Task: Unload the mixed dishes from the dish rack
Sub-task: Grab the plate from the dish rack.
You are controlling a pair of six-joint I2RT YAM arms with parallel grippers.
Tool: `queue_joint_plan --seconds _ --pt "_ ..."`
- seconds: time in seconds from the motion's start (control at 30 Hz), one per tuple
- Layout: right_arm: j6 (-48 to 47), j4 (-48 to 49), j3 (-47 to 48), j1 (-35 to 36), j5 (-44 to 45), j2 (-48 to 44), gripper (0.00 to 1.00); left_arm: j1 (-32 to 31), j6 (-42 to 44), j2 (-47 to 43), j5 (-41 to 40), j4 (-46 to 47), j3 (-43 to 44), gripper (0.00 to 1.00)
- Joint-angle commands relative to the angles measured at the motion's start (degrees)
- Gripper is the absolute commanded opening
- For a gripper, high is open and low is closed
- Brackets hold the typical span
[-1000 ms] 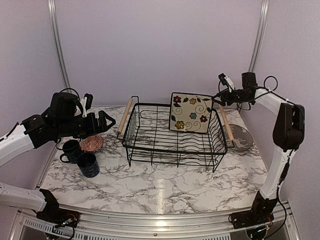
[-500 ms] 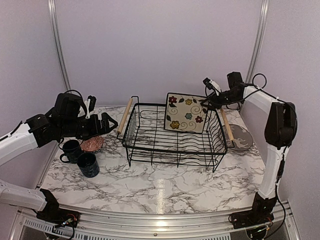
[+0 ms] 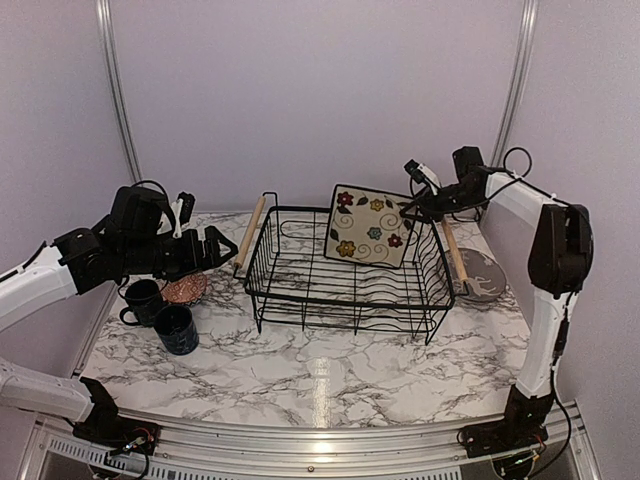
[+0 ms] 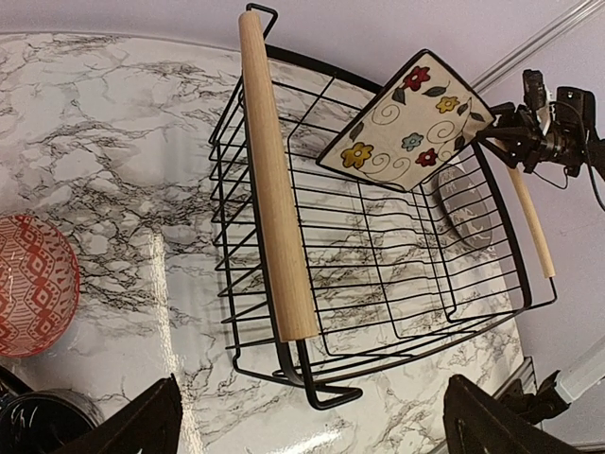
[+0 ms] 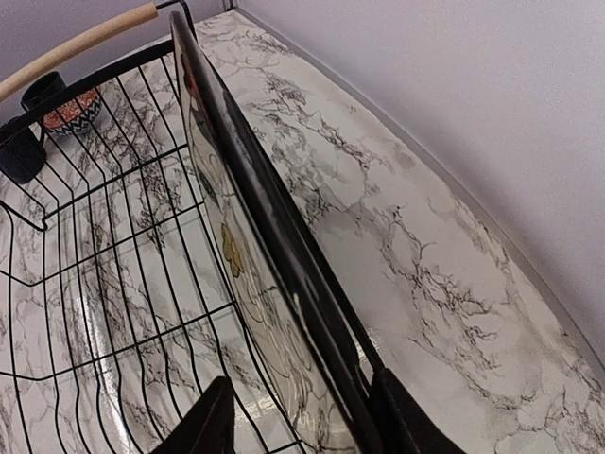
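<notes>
In the left wrist view the small bowl point(image 4: 33, 284) is cut off at 9 o'clock and a mug point(image 4: 43, 424) at 7 o'clock. From above, the grey plate point(image 3: 490, 270) is partly screened by the handle at 3 o'clock on the dish rack point(image 3: 250, 235). In the right wrist view the square plate point(image 5: 265, 322) is cropped at 6 o'clock, so its contact with the right claw point(image 5: 302, 421) cannot be made out.

The black wire dish rack point(image 3: 345, 275) fills the middle of the marble counter point(image 3: 330, 375), towards the far edge. A square floral plate point(image 3: 370, 225) stands tilted at the rack's far right corner, its edge between the right gripper's half-open fingers. Two dark mugs point(image 3: 177, 329) and a bowl point(image 3: 184, 288) crowd the left edge, below the spread left gripper point(image 3: 218, 247). A grey plate point(image 3: 482, 275) lies by the right edge. Bare marble runs along the whole near edge.
</notes>
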Motion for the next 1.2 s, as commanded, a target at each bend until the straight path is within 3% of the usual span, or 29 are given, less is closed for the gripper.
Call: queue_joint_plan --seconds 0.0,0.17,0.53,0.67,0.87,1.17 --pt "0.2 0.4 1.3 1.5 -1.6 0.7 0.52 -0.3 0.0 0.6 0.8 0.5 1.7 0.99" --pt "-0.2 0.7 2.6 1.5 -2.4 2.9 0.53 -0.3 -0.1 0.5 0.8 0.6 1.5 0.99" --pt "2.2 2.0 1.3 2.8 -7.3 1.9 0.10 -0.4 -0.1 0.3 0.9 1.0 1.2 0.99" --pt "5.2 4.8 -1.7 3.0 -8.7 -0.2 0.01 -0.4 -0.3 0.0 1.0 1.6 0.6 0.99" --pt "13.0 12.7 -8.0 3.0 -12.3 -4.7 0.00 -0.4 -0.4 -0.3 1.2 2.3 -0.5 0.99" --pt "36.3 30.3 -17.3 3.1 -11.9 -12.5 0.00 -0.5 -0.7 0.8 2.2 4.8 -1.3 0.99"
